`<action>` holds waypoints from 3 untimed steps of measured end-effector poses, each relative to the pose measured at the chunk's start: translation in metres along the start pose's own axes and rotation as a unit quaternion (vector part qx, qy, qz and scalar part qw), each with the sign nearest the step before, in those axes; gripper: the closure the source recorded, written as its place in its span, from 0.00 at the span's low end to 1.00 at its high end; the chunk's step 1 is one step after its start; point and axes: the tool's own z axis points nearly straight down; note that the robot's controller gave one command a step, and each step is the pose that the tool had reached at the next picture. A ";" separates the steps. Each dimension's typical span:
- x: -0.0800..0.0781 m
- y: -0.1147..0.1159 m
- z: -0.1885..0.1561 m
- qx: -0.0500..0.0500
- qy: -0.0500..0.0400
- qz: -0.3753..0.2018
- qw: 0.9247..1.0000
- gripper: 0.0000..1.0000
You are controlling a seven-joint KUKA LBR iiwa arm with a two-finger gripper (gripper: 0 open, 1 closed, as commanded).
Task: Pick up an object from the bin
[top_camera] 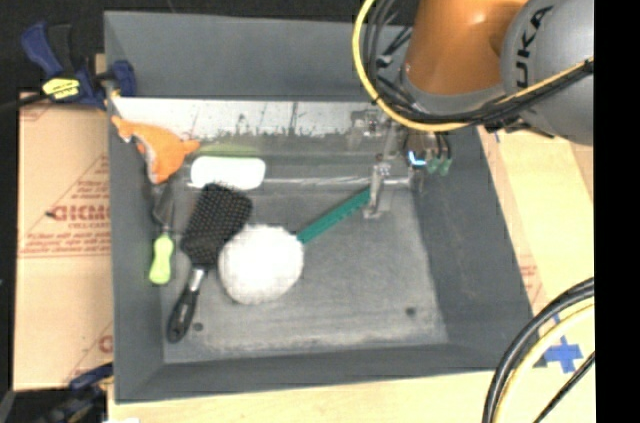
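My gripper [378, 197] hangs low in the upper right part of the bin, under the orange wrist cover. Its tip stands right at the upper end of a green handle [330, 219]. That handle runs down-left to a fluffy white round head [260, 263] lying in the middle of the bin. Whether the handle is gripped I cannot tell. A black hairbrush [214, 222] lies just left of the white head, its handle pointing to the lower left corner.
Along the left wall lie a small yellow-green tool [160, 258], an orange thing [160, 147] in the upper left corner, and a white oblong piece with a green edge [228, 172]. Bare bin floor shows at the lower right.
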 end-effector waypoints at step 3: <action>-0.003 0.040 0.068 0.003 -0.011 -0.184 0.983 0.00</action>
